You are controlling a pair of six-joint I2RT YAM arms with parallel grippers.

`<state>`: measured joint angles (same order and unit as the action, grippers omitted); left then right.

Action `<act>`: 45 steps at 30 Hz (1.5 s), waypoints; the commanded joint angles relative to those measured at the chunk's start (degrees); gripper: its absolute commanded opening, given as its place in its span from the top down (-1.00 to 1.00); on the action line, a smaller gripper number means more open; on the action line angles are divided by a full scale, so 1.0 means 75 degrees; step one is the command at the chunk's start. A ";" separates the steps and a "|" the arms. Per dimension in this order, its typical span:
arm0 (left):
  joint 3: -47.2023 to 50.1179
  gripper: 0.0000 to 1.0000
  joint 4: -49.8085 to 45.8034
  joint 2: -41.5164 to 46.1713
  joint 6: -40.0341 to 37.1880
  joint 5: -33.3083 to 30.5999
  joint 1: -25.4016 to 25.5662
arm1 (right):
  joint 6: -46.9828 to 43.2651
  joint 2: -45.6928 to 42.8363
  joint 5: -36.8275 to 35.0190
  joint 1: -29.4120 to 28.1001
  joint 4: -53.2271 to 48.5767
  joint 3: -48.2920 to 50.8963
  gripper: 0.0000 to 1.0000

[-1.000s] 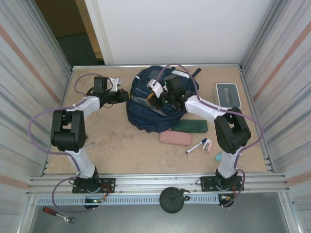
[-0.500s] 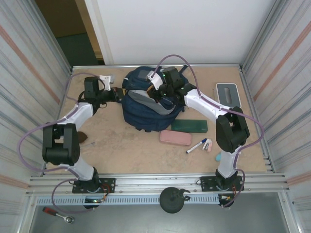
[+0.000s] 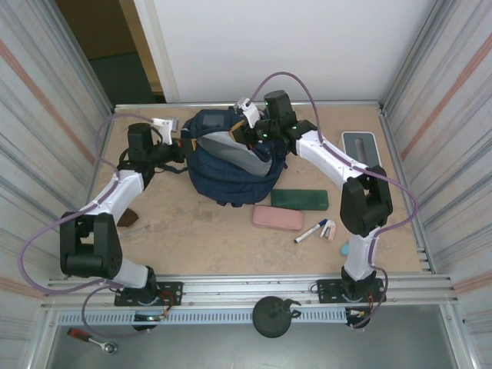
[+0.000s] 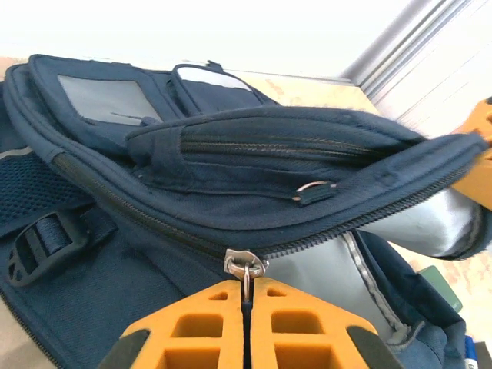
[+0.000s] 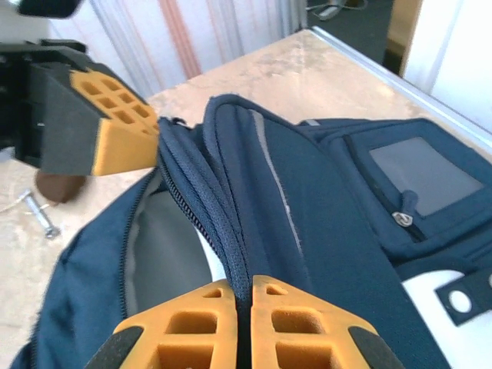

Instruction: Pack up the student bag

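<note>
Two closed grippers share one job here, spreading the mouth of the student bag [image 3: 231, 161], which lies on its side at the far middle of the table [image 3: 192, 231]; everything else is placed from it. The right gripper [image 5: 242, 296], over the bag's far middle, is clamped flat on the zip-lined rim of the flap. The left gripper [image 4: 246, 286], at the bag's left end, is pinched narrow on the zip line. Between them the grey lining [image 4: 430, 223] shows through a wide-open mouth. To widen it further, the right side should lift and hold the rim taut while the left draws along the teeth, not up off them. Just beside the bag's near right side waits a green case [image 3: 300, 199], then a pink case [image 3: 277, 218] a little farther off, and a marker [image 3: 311, 231] beyond that. Smallest is the zipper pull [image 4: 246, 267], the thin metal ring the left fingertips hold; a jerk could slip it free, so a steady pull seems wisest.
</note>
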<state>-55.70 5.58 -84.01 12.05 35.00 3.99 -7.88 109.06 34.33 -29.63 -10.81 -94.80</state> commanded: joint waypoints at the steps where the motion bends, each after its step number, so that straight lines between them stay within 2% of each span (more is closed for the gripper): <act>1: -0.0352 1.00 -0.0223 -0.0213 -0.0144 -0.0524 -0.0324 | 0.0338 -0.0300 0.1008 0.0422 0.0534 0.0019 1.00; 9: -0.0484 1.00 -0.0215 -0.0721 0.0263 -0.0810 -0.0960 | -0.0089 -0.0524 0.1556 0.0701 0.0281 0.0270 1.00; 19: -0.1873 0.98 -0.0820 -0.2519 0.0341 -0.1546 -0.0989 | 0.0111 -0.0220 0.1833 0.0475 0.0407 -0.0004 1.00; 26: -0.2416 0.62 -0.0820 -0.3309 0.0597 -0.1567 -0.1001 | 0.0250 0.0029 0.1528 0.0312 0.0298 -0.0406 1.00; 31: -0.1275 0.21 -0.0150 -0.2008 0.0568 -0.1728 -0.1036 | -0.0010 0.0050 0.0770 0.0376 -0.0184 -0.0528 1.00; 35: -0.0200 -0.05 0.0966 -0.0578 0.0007 -0.1227 -0.0973 | -0.0474 0.0046 0.0527 0.0341 -0.0735 -0.0752 0.90; 37: 0.0199 -0.21 0.1455 0.0082 -0.0701 -0.0851 -0.0775 | -0.0538 0.0058 0.0546 0.0361 -0.0852 -0.0855 0.80; 39: 0.0336 -0.35 0.1519 0.0502 -0.1607 -0.0849 -0.0399 | -0.0492 0.0115 0.0479 0.0375 -0.0950 -0.0987 0.67; 42: 0.0142 -0.39 0.1133 0.0610 -0.2834 -0.0854 0.0059 | -0.0228 0.0341 0.0098 0.0321 -0.1363 -0.1442 0.55; 45: -0.0187 -0.42 0.0768 0.0494 -0.3804 -0.0576 0.0313 | -0.0143 0.0535 -0.0140 0.0251 -0.1896 -0.1934 0.57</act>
<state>-55.27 13.37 -79.44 -4.51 28.29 5.54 -9.61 111.35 35.90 -27.62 -20.45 -105.54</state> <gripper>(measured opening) 0.705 0.221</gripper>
